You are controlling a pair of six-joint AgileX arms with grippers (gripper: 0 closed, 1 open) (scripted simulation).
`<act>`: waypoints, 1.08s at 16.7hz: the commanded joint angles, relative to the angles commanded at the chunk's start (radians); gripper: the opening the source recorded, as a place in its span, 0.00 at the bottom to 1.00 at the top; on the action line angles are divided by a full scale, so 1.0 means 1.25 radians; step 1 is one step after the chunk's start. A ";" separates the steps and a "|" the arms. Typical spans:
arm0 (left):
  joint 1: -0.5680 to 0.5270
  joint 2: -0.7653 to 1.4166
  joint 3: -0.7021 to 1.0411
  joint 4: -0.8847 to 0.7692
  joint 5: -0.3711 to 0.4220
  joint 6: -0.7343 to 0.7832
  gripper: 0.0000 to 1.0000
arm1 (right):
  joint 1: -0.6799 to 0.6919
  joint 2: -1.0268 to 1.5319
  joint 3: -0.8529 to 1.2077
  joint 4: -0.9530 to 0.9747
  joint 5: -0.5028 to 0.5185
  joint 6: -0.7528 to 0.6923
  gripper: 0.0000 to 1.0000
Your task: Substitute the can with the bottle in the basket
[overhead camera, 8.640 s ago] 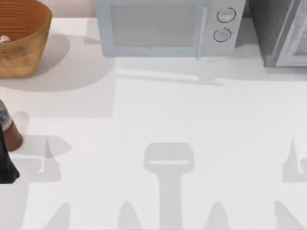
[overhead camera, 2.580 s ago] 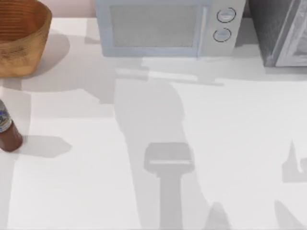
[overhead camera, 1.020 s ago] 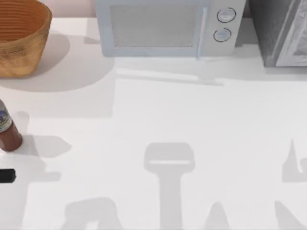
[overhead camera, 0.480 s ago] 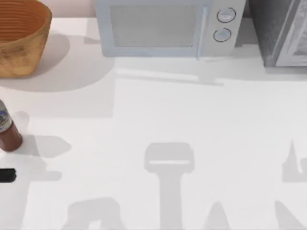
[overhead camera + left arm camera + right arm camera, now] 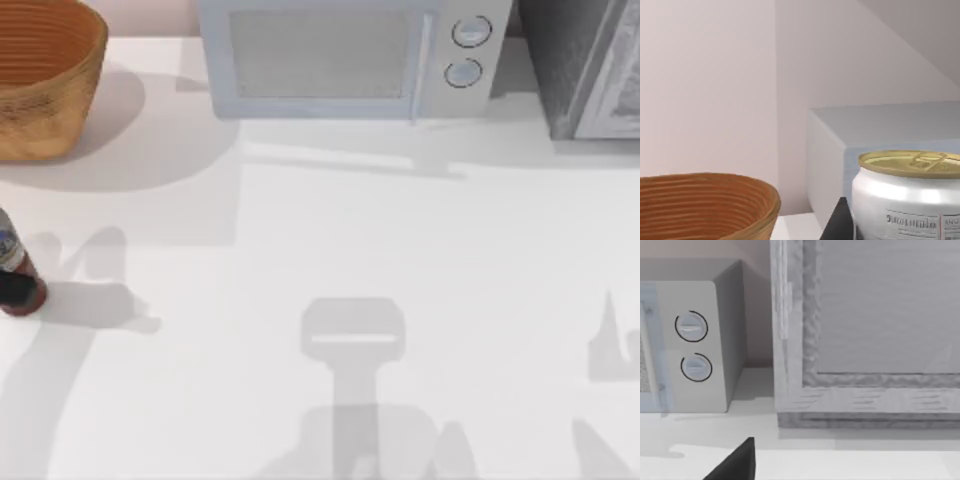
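- The can sits close against the left pincer's dark finger, apparently gripped.
- The bottle stands at the surface's left edge.
- The basket sits far left.
- The right pincer's state is unclear.

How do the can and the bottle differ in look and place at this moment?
The can is silver-white with a dull gold top, while the bottle is dark reddish-brown with a blue-and-white label. The can sits close before the left wrist camera, with the basket behind; the bottle stands upright on the table at the top view's left edge, in front of the basket. Both are outside the basket.
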 joint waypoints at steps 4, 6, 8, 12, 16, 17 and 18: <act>-0.025 0.180 0.093 0.116 0.082 -0.005 0.00 | 0.000 0.000 0.000 0.000 0.000 0.000 1.00; -0.037 0.264 0.138 0.172 0.122 -0.006 0.00 | 0.000 0.000 0.000 0.000 0.000 0.000 1.00; -0.050 0.347 0.183 0.226 0.163 -0.006 0.00 | 0.000 0.000 0.000 0.000 0.000 0.000 1.00; -0.077 0.509 0.269 0.329 0.247 0.000 0.00 | 0.000 0.000 0.000 0.000 0.000 0.000 1.00; -0.100 0.664 0.349 0.422 0.326 0.008 0.00 | 0.000 0.000 0.000 0.000 0.000 0.000 1.00; -0.106 0.702 0.368 0.445 0.344 0.009 0.00 | 0.000 0.000 0.000 0.000 0.000 0.000 1.00; -0.111 0.739 0.387 0.466 0.362 0.009 0.00 | 0.000 0.000 0.000 0.000 0.000 0.000 1.00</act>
